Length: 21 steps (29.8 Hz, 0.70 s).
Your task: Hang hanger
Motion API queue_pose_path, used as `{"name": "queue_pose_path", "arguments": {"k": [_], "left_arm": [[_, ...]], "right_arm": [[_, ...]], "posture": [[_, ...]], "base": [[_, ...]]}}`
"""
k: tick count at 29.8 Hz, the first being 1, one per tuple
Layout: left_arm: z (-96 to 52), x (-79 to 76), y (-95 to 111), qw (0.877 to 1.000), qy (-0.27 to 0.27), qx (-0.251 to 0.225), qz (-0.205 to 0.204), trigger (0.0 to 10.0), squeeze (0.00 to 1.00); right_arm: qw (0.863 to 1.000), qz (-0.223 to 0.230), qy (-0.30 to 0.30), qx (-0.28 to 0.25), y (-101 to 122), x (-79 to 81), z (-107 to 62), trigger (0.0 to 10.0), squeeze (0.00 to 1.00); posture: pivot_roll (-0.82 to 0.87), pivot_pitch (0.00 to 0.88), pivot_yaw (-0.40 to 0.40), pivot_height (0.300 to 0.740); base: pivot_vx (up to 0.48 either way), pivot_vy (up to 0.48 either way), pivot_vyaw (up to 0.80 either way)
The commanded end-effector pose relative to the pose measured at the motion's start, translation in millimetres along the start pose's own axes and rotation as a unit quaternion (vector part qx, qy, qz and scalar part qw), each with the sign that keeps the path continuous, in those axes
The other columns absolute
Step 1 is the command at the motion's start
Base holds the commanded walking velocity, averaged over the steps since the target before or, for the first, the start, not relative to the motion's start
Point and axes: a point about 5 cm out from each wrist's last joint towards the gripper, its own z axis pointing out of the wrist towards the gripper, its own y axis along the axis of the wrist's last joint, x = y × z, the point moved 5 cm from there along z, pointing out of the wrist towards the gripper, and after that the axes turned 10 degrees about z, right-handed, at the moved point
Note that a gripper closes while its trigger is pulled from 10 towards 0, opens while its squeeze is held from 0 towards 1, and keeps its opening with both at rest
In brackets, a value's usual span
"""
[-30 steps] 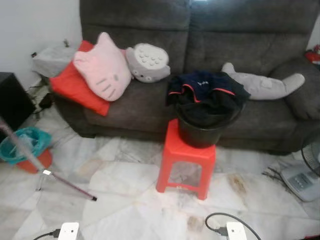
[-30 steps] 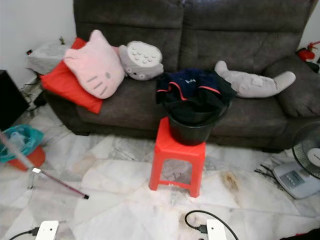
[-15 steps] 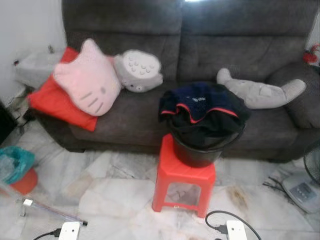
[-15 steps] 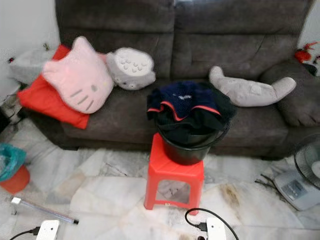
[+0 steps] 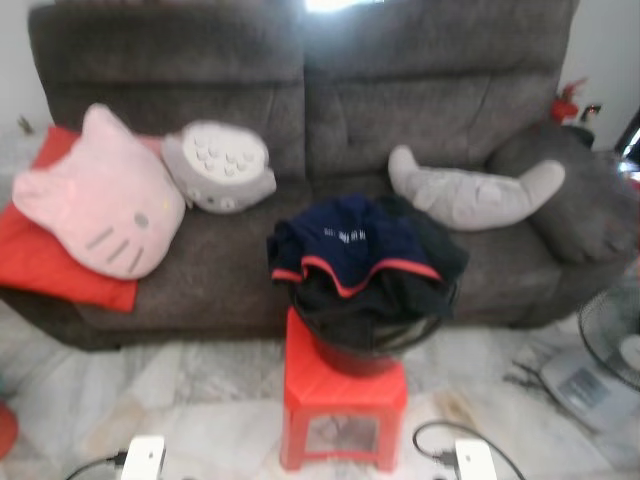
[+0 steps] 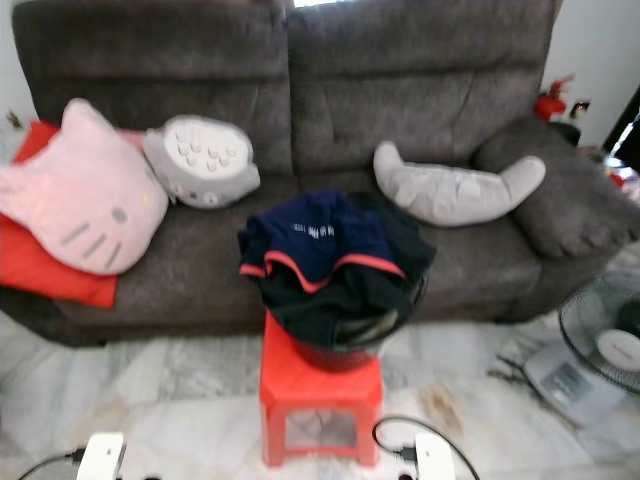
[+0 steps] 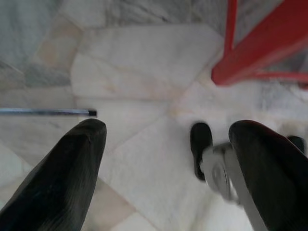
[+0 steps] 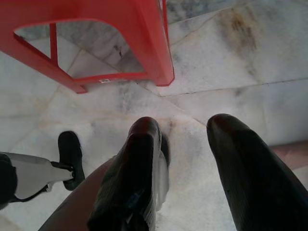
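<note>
We are at the approach step: we stand in front of the stool [image 5: 343, 404], which carries the bucket [image 5: 368, 350] heaped with dark clothes [image 5: 360, 250], and behind it runs the sofa [image 5: 430, 90]. The head views are blurred. We judge that little of the task is done, since neither arm holds anything.

As for the hanger, we cannot make one out; it may be buried in the clothes in the bucket, but we cannot tell. The thin rod [image 7: 45, 112] lying on the floor [image 7: 144, 67] in the left wrist view is not clearly part of one.

Both arms hang low. The left gripper [image 7: 168, 159] points down at the marble floor near a stool leg, its fingers [image 7: 62, 178] spread wide apart with nothing between them and touching nothing. The right gripper [image 8: 187, 163] also points at the floor just beside the stool, its fingers [image 8: 240, 168] apart by a moderate gap, empty and clear of the stool.

The next move, as we judge it, calls for closing in on the bucket, finding the hanger among the clothes, and raising one arm to reach it. A risk is snagging cloth instead of the hanger.
</note>
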Motion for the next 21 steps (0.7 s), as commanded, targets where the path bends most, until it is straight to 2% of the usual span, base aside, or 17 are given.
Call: {"name": "queue_pose_path", "arguments": {"k": [1,5,12,14,15,16,17,19,21], "left_arm": [[-2.6,-2.2,-14.2,1.000,-0.004,0.021,-0.004,10.0,0.00],[-2.4,-2.6,-13.9,1.000,-0.004,0.021,-0.003,10.0,0.00],[-2.3,-2.3,-13.6,1.000,-0.002,0.021,-0.005,10.0,0.00],[-2.2,-2.1,-13.1,1.000,-0.002,0.021,-0.004,10.0,0.00],[-2.0,-2.0,-12.4,1.000,-0.002,0.021,-0.003,10.0,0.00],[-1.9,-2.0,-12.2,1.000,-0.002,0.021,-0.003,10.0,0.00],[-1.9,-2.1,-12.0,1.000,-0.002,0.021,-0.002,10.0,0.00],[-1.8,-2.1,-11.9,1.000,-0.003,0.021,-0.001,10.0,0.00],[-1.4,-2.4,-10.3,1.000,-0.003,0.019,-0.001,10.0,0.00]], "right_arm": [[1.000,-0.008,-0.005,-0.003,-1.7,-4.7,-1.3,10.0,0.00],[1.000,-0.017,-0.007,-0.013,1.6,-5.1,-1.3,10.0,0.00],[0.997,-0.034,-0.017,-0.066,17.2,-5.6,-2.5,10.0,0.00],[0.995,-0.064,-0.016,-0.078,21.9,-4.2,-2.7,10.0,0.00],[0.966,-0.090,0.018,-0.241,95.6,18.3,-15.6,10.0,0.00],[0.952,-0.093,0.029,-0.291,116.6,25.4,-25.4,10.0,0.00],[0.941,-0.094,0.035,-0.322,128.5,29.5,-34.5,10.0,0.00],[0.935,-0.093,0.038,-0.339,132.5,30.8,-43.6,10.0,0.00],[0.919,-0.120,0.039,-0.375,137.5,32.8,-67.3,10.0,0.00]], "posture": [[-0.14,0.000,0.019,0.740],[-0.16,0.000,0.016,0.740],[-0.19,0.000,0.007,0.740],[-0.21,0.000,0.009,0.740],[-0.22,0.000,0.009,0.740],[-0.22,0.000,0.009,0.740],[-0.22,0.000,0.009,0.740],[-0.22,0.000,0.009,0.740],[-0.23,0.000,0.005,0.740]], "base": [[0.000,0.000,0.00],[0.000,0.000,0.00],[0.000,0.000,0.00],[0.000,0.000,0.00],[0.000,0.000,0.00],[0.000,0.000,0.00],[0.000,0.000,0.00],[0.000,0.000,0.00],[0.000,0.000,0.00]]}}
